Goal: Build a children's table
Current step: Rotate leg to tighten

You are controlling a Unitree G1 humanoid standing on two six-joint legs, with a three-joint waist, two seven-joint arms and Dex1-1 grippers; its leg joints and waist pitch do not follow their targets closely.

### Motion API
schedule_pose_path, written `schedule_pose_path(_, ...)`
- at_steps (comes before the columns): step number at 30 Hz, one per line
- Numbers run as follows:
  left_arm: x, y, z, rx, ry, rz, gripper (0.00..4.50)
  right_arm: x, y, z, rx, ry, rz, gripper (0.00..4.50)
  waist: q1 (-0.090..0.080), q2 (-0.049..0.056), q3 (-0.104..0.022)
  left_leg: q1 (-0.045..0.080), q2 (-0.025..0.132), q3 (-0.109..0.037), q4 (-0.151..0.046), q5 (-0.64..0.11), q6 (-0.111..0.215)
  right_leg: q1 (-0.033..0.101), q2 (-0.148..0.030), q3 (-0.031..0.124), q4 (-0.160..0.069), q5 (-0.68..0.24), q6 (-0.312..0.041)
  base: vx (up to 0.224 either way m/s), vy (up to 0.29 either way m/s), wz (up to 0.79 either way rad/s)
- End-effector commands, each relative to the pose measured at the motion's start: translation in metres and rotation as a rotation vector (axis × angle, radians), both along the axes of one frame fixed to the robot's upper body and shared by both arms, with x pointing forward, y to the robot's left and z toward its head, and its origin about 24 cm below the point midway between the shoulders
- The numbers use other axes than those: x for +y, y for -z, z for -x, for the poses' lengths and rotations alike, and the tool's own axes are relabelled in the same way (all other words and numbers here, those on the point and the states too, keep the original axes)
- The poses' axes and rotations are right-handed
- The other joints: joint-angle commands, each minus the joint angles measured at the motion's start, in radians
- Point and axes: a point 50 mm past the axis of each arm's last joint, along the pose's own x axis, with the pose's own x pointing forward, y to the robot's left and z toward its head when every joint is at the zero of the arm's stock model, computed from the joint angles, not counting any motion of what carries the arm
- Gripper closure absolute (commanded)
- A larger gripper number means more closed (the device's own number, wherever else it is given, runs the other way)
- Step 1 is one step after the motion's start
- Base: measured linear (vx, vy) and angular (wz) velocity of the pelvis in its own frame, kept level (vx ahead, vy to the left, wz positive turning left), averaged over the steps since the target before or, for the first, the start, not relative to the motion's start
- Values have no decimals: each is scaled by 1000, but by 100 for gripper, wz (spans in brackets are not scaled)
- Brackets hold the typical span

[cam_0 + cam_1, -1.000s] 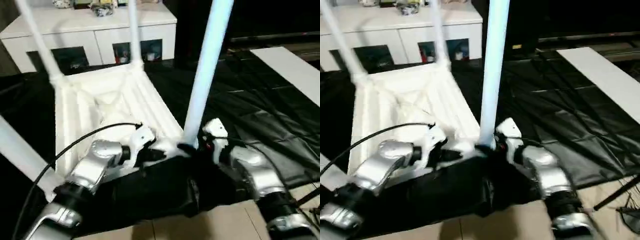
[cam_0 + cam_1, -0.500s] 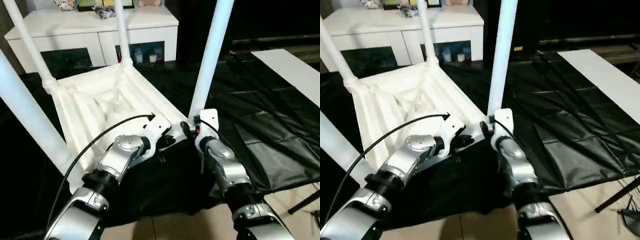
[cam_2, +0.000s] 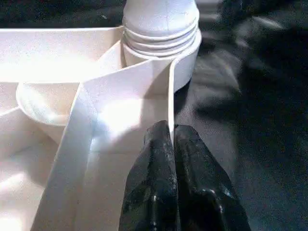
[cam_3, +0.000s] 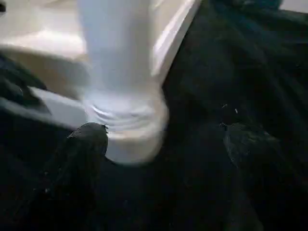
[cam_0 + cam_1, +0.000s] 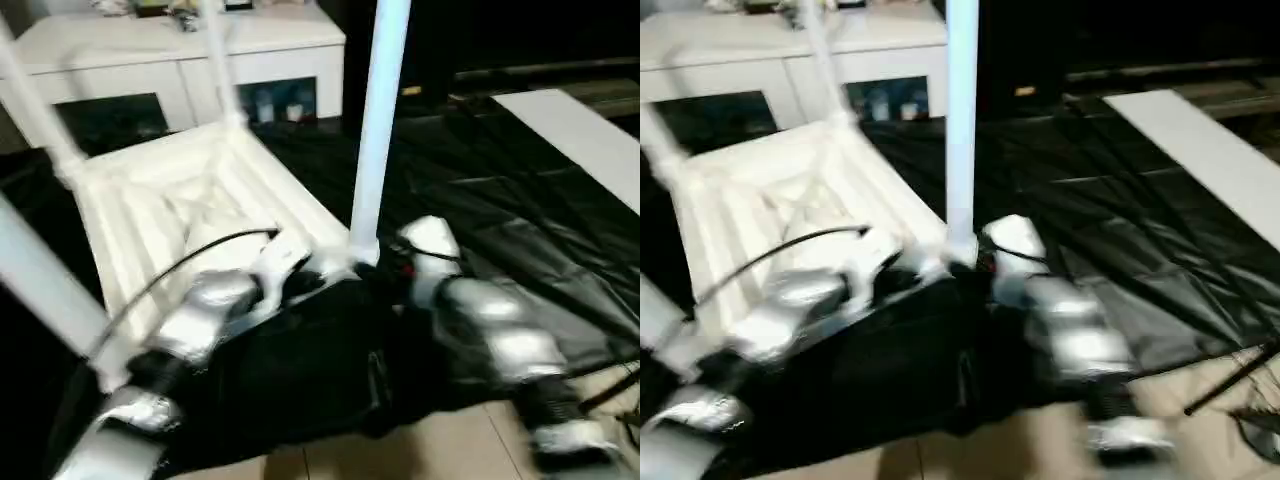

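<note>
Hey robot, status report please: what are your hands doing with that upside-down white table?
Left end effector shut, at tabletop rim. Right end effector open beside near leg seated in its socket. Black sheet underneath; nothing in the way.

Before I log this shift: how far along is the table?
Done: the tabletop lies upside down on the black sheet with legs standing in its corners; the near leg sits in its socket. In hand: the left gripper, jaws shut, is at the rim by that socket; the right gripper stands open around the leg's base. Left: turning it upright.
</note>
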Motion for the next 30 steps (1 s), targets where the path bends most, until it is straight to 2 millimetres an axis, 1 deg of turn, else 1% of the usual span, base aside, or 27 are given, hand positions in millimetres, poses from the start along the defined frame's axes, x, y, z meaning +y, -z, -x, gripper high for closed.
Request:
schedule_pose_path(1,-3,7,10,53,92,2,450,9,-3,6,-9,-123,-2,31,6,-13,-66,-1,32,-9,-61,-146,103,62,-50,39,-56,-141,-254,0,0,0)
schedule_pose_path(2,1,6,14,73,127,3,450,7,-3,9,6,-174,9,31,6,-11,-65,4,35,-8,-62,-163,104,59,-50,38,-58,-154,-260,0,0,0)
schedule_pose_path(3,4,4,17,88,150,5,450,5,-4,12,18,-212,14,31,9,-11,-66,4,37,-8,-62,-164,102,60,-49,38,-55,-150,-265,0,0,0)
schedule_pose_path(4,4,4,17,88,150,5,450,5,-4,12,18,-212,14,31,10,-10,-64,5,39,-8,-64,-166,101,58,-48,38,-55,-151,-267,0,0,0)
schedule_pose_path(5,7,1,22,119,196,24,450,7,-5,15,50,-275,2,31,13,-10,-64,7,41,-7,-65,-177,97,59,-47,38,-54,-162,-269,0,0,0)
schedule_pose_path(6,9,0,24,132,214,31,450,8,-5,17,67,-310,-6,31,14,-11,-63,7,42,-6,-65,-181,95,58,-48,39,-54,-167,-269,0,0,0)
schedule_pose_path(7,9,0,24,132,214,31,450,8,-5,17,67,-310,-6,31,16,-9,-62,9,42,-5,-66,-186,91,56,-47,39,-55,-173,-270,0,0,0)
schedule_pose_path(8,11,-2,27,149,242,41,450,11,-4,21,93,-370,-12,31,18,-11,-62,10,42,-5,-66,-196,85,54,-47,40,-56,-185,-267,0,0,0)
schedule_pose_path(9,11,-2,27,149,242,41,450,11,-4,21,93,-370,-12,31,20,-11,-61,11,43,-3,-66,-201,81,53,-49,41,-57,-196,-266,0,0,0)
schedule_pose_path(10,12,-3,28,153,251,45,450,13,-3,22,102,-396,-10,31,20,-13,-61,9,42,-4,-66,-201,78,55,-50,41,-57,-199,-264,0,0,0)
schedule_pose_path(11,12,-3,29,154,254,45,450,14,-1,22,104,-409,-2,31,21,-12,-60,10,42,-3,-68,-205,73,52,-49,41,-59,-214,-258,0,0,0)
schedule_pose_path(12,12,-3,29,153,255,43,450,16,1,21,103,-414,8,31,21,-16,-61,10,41,-4,-67,-206,68,53,-51,42,-58,-220,-255,0,0,0)
schedule_pose_path(15,13,-3,28,148,248,36,450,21,4,18,99,-417,28,31,18,-15,-60,9,40,-5,-68,-207,56,53,-52,42,-61,-241,-244,0,0,0)
schedule_pose_path(16,13,-3,28,146,245,35,450,22,4,18,99,-420,34,31,18,-16,-61,10,40,-5,-67,-205,55,53,-52,42,-61,-238,-244,0,0,0)
schedule_pose_path(17,13,-3,28,145,241,33,450,23,5,17,104,-429,43,46,18,-15,-62,10,39,-5,-67,-195,56,54,-50,42,-58,-223,-246,0,0,0)
schedule_pose_path(18,13,-3,28,145,240,32,450,24,6,17,105,-432,47,46,18,-15,-62,9,39,-5,-66,-189,57,54,-50,42,-58,-214,-249,0,0,0)
schedule_pose_path(19,13,-3,28,147,240,31,450,26,6,15,101,-431,49,57,18,-15,-62,9,38,-4,-65,-184,61,55,-50,42,-57,-204,-251,0,0,0)
schedule_pose_path(20,13,-3,28,147,239,31,450,27,5,14,101,-430,44,57,18,-17,-63,7,38,-4,-65,-181,64,56,-51,42,-55,-202,-251,0,0,0)
schedule_pose_path(23,13,-4,28,147,238,32,450,30,4,12,96,-429,28,89,18,-16,-63,8,38,-3,-63,-175,68,55,-50,42,-55,-200,-252,0,0,0)
schedule_pose_path(24,13,-4,28,147,238,32,450,32,4,12,94,-428,21,89,19,-15,-64,9,39,-4,-63,-173,68,55,-50,42,-54,-197,-253,0,0,0)
schedule_pose_path(27,13,-4,28,148,238,33,450,35,4,11,91,-437,0,122,18,-14,-65,8,39,-4,-63,-163,71,56,-49,40,-51,-178,-259,0,0,0)
schedule_pose_path(28,13,-4,28,149,238,33,450,37,4,11,90,-444,-6,122,18,-15,-65,7,39,-4,-63,-166,71,56,-49,41,-52,-178,-260,0,0,0)
schedule_pose_path(30,13,-4,28,149,238,33,450,38,5,11,94,-453,-9,145,18,-14,-65,9,39,-4,-63,-172,69,56,-50,41,-53,-184,-261,0,0,0)
